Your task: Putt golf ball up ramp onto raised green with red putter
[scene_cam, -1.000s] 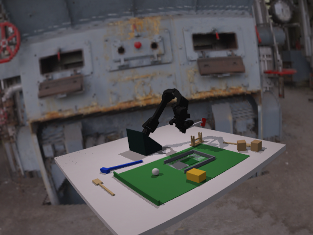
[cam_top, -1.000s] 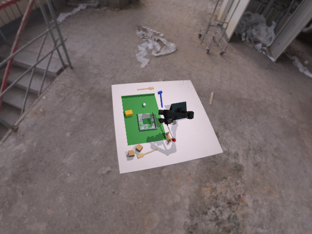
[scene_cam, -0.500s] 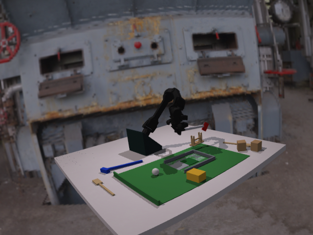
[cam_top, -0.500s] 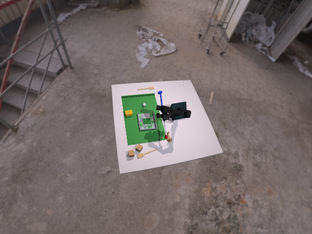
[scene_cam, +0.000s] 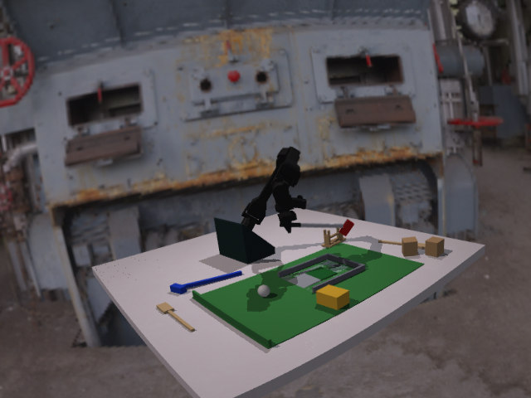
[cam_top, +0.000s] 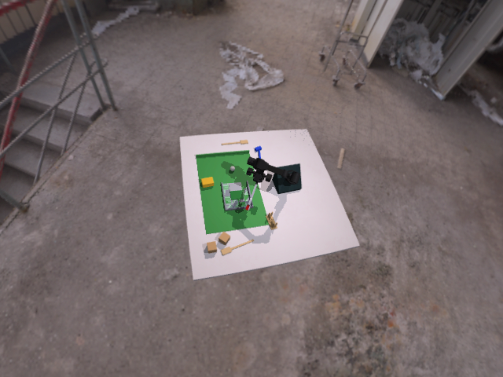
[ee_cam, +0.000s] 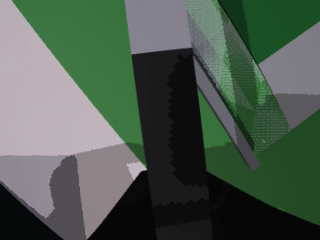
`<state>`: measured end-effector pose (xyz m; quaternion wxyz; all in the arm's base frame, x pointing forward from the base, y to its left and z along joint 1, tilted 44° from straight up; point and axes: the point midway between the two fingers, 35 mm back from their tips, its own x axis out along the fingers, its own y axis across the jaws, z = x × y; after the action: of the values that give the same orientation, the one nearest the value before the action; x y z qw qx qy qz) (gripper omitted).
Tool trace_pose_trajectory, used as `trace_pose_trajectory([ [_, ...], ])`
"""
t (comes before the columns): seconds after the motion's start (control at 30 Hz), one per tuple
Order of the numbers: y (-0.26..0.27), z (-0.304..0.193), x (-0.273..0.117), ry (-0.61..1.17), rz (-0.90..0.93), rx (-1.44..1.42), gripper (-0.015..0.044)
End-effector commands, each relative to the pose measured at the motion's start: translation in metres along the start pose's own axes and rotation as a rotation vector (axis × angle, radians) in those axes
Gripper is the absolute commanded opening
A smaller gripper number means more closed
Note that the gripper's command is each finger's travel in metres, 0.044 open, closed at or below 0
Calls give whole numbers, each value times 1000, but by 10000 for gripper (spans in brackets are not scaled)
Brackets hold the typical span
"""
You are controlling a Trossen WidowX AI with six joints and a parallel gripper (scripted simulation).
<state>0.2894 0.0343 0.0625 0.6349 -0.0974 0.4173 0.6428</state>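
The gripper has its jaws nearly together, pinching the grey shaft of the red putter, which is held above the green mat

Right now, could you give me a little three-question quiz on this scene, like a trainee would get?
1. True or false: the claw is carrying the red putter off the table.
2. Which lies nearest the golf ball? A) blue putter B) wooden stand C) brown cubes
3. What colour is the block on the green mat?

Key: 1 true; 2 A; 3 yellow.
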Motion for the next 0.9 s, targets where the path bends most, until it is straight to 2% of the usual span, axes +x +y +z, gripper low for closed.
trace_pose_trajectory([
  [0.0, -18, -21, -8, 12, -21, 108, 0],
  [0.43, -59, -103, -27, 43, -63, 454, 0],
  [0.87, -78, -190, -33, 64, -94, 794, 0],
])
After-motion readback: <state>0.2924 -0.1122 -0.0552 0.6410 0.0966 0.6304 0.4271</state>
